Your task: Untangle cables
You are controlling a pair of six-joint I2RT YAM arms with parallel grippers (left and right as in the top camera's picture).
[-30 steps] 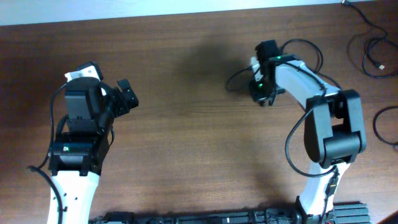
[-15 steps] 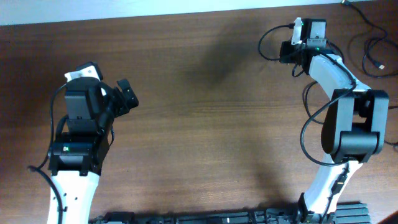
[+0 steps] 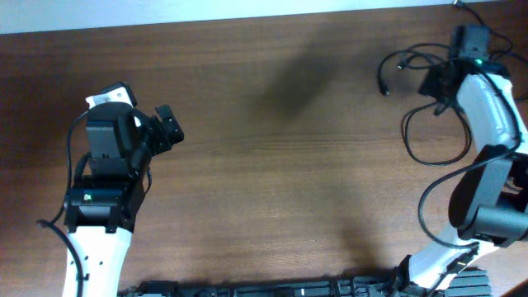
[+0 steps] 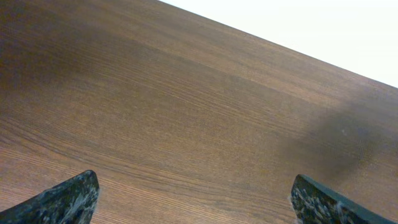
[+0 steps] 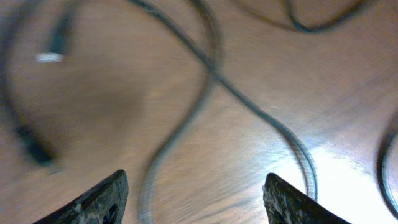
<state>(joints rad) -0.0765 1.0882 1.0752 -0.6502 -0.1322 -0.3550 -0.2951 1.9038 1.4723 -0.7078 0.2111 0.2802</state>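
Note:
Thin black cables (image 3: 406, 59) lie loose at the table's far right; one plug end (image 3: 384, 87) points left and a wide loop (image 3: 429, 157) trails toward the front. My right gripper (image 3: 436, 80) hovers over them. In the right wrist view its jaws (image 5: 196, 202) stand open, and blurred cables (image 5: 214, 74) cross on the wood below. One strand (image 5: 152, 174) curves down between the fingers, and a plug (image 5: 55, 42) sits at upper left. My left gripper (image 3: 165, 132) is open at the left (image 4: 196, 205), over bare wood and far from the cables.
The table's far edge (image 3: 247, 18) runs along the top, with white floor beyond. A black rail (image 3: 289, 289) lines the front edge between the two arm bases. Another thin cord (image 3: 466, 7) shows at the top right corner.
My right arm has swung from the table's middle to the far right, carrying the cable along. Its jaws have gone from shut to open. The left arm has not moved.

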